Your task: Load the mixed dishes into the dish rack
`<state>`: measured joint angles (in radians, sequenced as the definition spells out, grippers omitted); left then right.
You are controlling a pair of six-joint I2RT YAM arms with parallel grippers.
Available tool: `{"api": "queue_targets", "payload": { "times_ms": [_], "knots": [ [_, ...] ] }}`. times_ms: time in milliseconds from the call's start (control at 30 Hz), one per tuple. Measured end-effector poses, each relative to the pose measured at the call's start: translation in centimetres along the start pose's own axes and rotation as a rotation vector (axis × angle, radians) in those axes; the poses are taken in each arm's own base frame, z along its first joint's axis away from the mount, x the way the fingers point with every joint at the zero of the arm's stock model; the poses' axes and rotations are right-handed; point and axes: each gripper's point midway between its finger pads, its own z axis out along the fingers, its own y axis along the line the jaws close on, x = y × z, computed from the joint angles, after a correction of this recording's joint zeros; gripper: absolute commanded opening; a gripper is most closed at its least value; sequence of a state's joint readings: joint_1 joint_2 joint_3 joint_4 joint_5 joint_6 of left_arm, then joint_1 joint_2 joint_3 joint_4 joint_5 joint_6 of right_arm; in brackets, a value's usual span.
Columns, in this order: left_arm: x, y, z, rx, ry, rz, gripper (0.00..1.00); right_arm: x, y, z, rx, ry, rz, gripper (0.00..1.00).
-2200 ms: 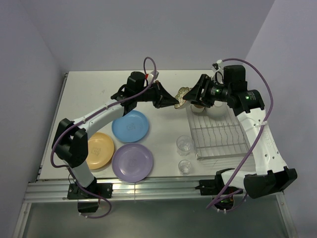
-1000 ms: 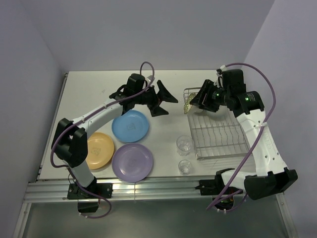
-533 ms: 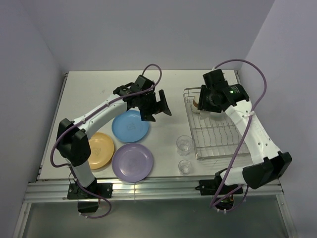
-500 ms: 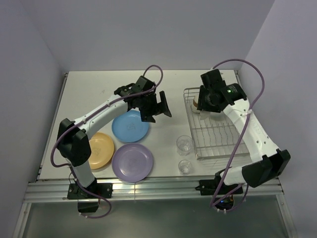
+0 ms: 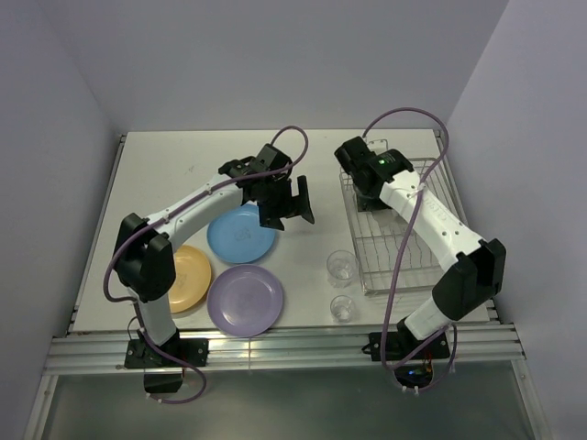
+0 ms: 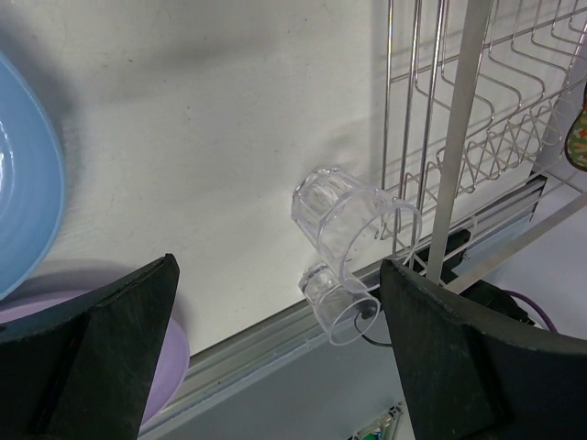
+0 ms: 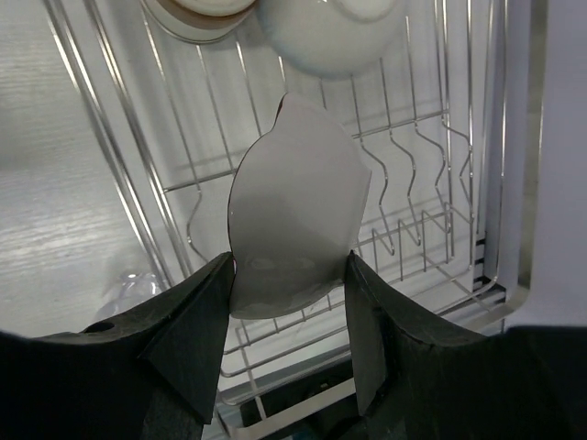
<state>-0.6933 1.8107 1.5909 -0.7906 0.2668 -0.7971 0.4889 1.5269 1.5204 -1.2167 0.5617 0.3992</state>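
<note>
Bowl (image 7: 293, 211) clamped between right fingers (image 7: 188, 339) (over dish rack (image 7: 489, 156)); left fingers (image 6: 101, 357) spread, empty.

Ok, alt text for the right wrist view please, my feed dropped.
The right gripper clamps a small bowl, pale face to the camera, over the wire prongs of the dish rack. A white bowl and a brown-rimmed cup sit in the rack at the frame's top.
</note>
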Motion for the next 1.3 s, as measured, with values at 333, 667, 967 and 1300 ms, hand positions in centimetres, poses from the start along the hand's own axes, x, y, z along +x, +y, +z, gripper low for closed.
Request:
{"api": "queue_targets", "payload": {
  "times_ms": [333, 667, 967, 1300],
  "knots": [
    [0.2, 0.2, 1.1, 0.004, 0.03, 0.027, 0.97, 0.4, 1.1, 2.9, 0.131, 0.043, -0.119, 0.0],
    [0.0, -0.2, 1.2, 0.017, 0.039, 0.048, 0.97, 1.4, 2.6, 6.6, 0.23, 0.124, -0.224, 0.0],
    [0.1, -0.3, 1.2, 0.016, 0.055, 0.053, 0.97, 0.9, 3.5, 8.0, 0.267, 0.132, -0.266, 0.0],
    [0.2, -0.3, 1.3, 0.015, 0.067, 0.051, 0.97, 0.3, 3.5, 8.1, 0.277, 0.118, -0.259, 0.0]
  ]
}}
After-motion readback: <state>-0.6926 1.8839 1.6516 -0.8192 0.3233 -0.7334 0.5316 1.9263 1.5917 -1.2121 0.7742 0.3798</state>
